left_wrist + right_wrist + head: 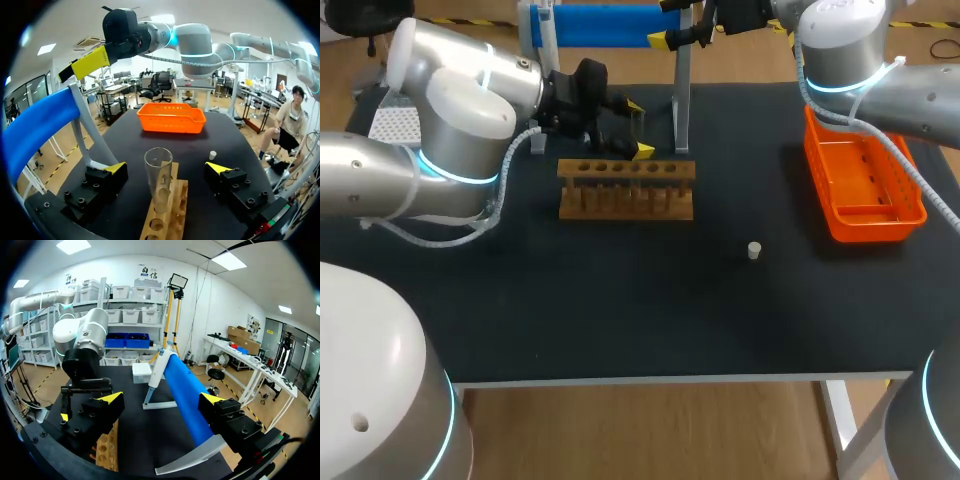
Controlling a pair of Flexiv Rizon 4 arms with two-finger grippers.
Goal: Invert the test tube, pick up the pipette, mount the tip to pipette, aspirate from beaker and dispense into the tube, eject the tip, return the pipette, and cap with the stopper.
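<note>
Left gripper (166, 168): wide open, holding nothing.
Test tube (159, 176): upright in wooden rack (176, 202), between its fingers, untouched.
Right gripper (162, 400): open, empty; blue bar (182, 385) just ahead.

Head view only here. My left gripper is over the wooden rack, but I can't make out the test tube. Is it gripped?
Observer: No. In the left wrist view the test tube stands upright in the wooden rack, between the open fingers of the left gripper, touching neither.
Operator: Which end is up?
Observer: The upper end shows an open rim, so it looks mouth up.
Operator: And the right gripper, at my view's far edge?
Observer: The right wrist view shows the right gripper open, with nothing held; a blue bar on a white stand lies just ahead of it.
</note>
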